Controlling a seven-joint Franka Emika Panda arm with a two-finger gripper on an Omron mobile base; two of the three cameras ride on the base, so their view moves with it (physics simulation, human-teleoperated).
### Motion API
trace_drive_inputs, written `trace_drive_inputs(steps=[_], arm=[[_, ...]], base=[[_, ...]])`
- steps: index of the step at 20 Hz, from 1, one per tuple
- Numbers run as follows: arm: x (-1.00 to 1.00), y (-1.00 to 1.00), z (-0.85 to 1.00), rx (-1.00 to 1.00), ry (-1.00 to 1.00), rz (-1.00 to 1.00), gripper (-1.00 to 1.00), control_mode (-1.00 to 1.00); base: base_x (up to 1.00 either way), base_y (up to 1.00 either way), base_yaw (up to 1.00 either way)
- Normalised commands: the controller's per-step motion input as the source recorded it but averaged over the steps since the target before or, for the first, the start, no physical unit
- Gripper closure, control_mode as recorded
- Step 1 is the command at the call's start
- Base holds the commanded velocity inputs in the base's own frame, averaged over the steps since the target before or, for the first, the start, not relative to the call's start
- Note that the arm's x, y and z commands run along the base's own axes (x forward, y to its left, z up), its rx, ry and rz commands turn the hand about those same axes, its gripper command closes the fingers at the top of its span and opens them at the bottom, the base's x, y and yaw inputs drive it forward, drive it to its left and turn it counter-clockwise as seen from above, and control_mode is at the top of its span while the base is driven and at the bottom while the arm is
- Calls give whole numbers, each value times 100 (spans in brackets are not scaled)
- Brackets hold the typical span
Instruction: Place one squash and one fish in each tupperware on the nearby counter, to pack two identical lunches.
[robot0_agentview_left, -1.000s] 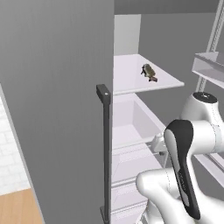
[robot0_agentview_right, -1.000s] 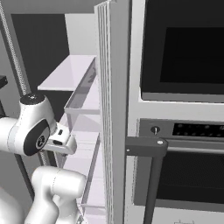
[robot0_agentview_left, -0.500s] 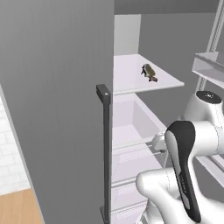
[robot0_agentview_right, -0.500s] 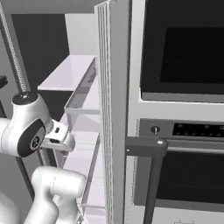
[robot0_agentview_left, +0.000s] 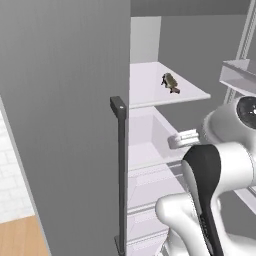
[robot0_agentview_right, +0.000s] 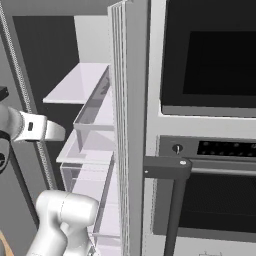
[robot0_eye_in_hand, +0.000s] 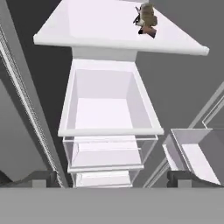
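A small brown-grey fish (robot0_agentview_left: 170, 83) lies near the right edge of a white fridge shelf (robot0_agentview_left: 145, 87). In the hand view the same fish (robot0_eye_in_hand: 146, 17) is at the top, far beyond my gripper (robot0_eye_in_hand: 113, 178). The jaws stand wide open with nothing between them, and one dark fingertip (robot0_eye_in_hand: 43, 179) shows at each lower corner. The gripper points into the open fridge, at the level of a white drawer (robot0_eye_in_hand: 109, 109) below the shelf. The squash and the tupperware are out of view.
A tall grey panel with a dark vertical handle (robot0_agentview_left: 119, 165) stands close on the left. The open fridge door with clear bins (robot0_agentview_right: 95, 115) and a dark handle is on the right, beside a built-in oven (robot0_agentview_right: 210, 65).
The arm has shifted slightly and the hand has risen a little in front of the drawers. The fish has not moved and the jaws have stayed open.
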Motion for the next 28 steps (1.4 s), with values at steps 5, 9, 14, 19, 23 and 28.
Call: trace_drive_inputs(steps=[5, 9, 14, 19, 23, 28], arm=[[38, 2, 100, 3, -19, -15, -100, -100], [81, -4, 84, 10, -7, -21, -100, -100], [100, -43, 13, 16, 0, -15, -100, -100], [100, -53, -14, 8, 7, -2, -100, -100], [100, 2, -26, 4, 0, 2, -100, -100], [100, 13, -12, 0, 0, 0, -100, -100]], base=[[0, 0, 0], [0, 0, 0], [0, 0, 0], [0, 0, 0], [0, 0, 0], [0, 0, 0]])
